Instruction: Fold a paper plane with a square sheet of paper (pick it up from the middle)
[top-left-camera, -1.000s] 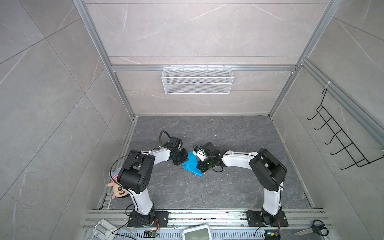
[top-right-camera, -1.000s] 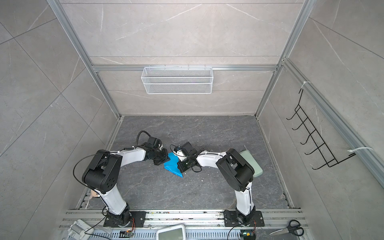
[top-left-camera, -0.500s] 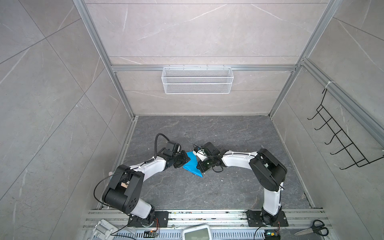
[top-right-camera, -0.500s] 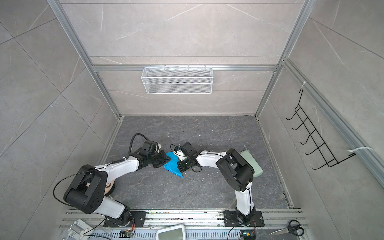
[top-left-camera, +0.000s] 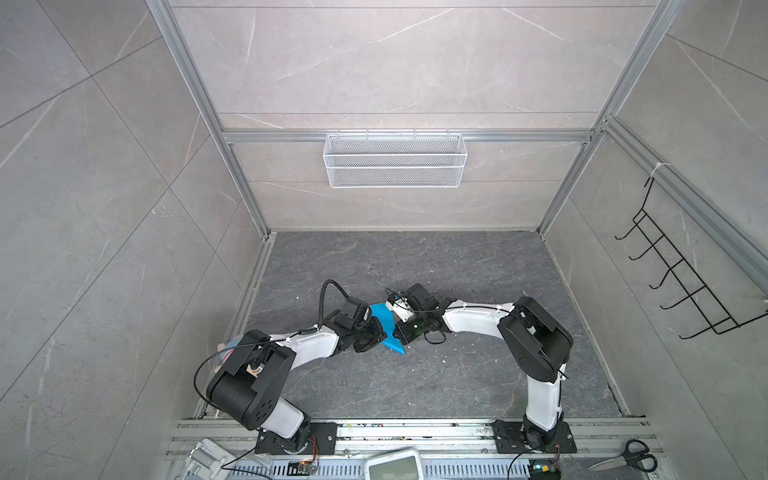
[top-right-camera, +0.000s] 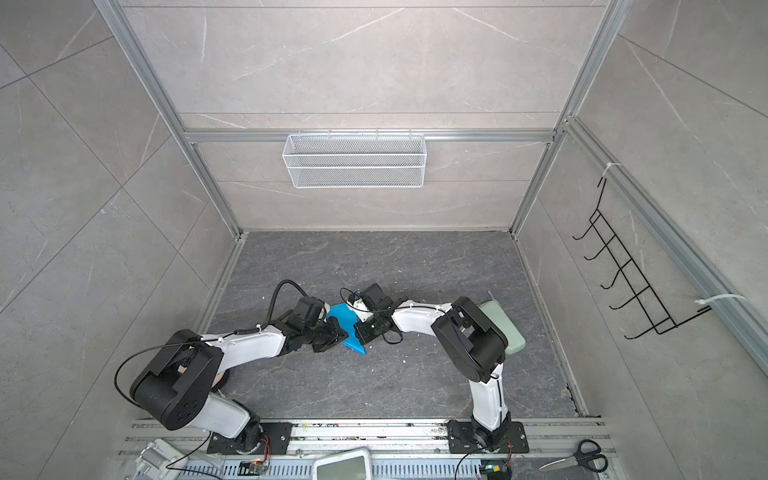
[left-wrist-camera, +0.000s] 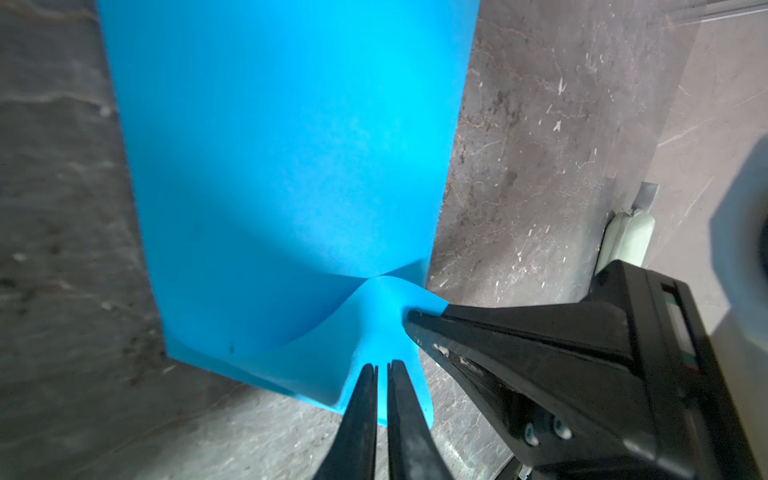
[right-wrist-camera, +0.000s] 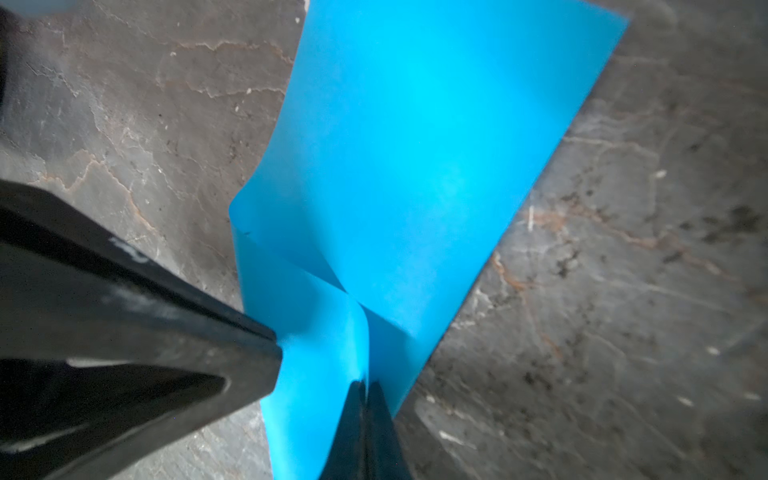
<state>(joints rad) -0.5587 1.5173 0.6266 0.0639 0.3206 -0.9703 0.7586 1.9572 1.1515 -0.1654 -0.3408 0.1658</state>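
The square sheet of paper (top-left-camera: 383, 319) (top-right-camera: 344, 316) is bright blue and lies mid-floor between both grippers, bunched into a raised ridge at its near end. In the left wrist view the sheet (left-wrist-camera: 282, 166) runs away from my left gripper (left-wrist-camera: 382, 366), whose fingers stand a thin slit apart on the ridge's flap. My right gripper (right-wrist-camera: 363, 385) is shut on the same ridge of the sheet (right-wrist-camera: 415, 145). The two tips sit a finger's width apart (top-left-camera: 380, 333) (top-left-camera: 395, 332). No paper plane is in view.
A white wire basket (top-left-camera: 395, 160) hangs on the back wall and a black hook rack (top-left-camera: 681, 282) on the right wall. A pale green pad (top-right-camera: 503, 328) lies behind the right arm. Scissors (top-left-camera: 623, 457) rest on the front rail.
The left arm's shoulder and elbow have swung low and toward the front, and its gripper has slid along the sheet's left side to the near end. The right arm has not moved.
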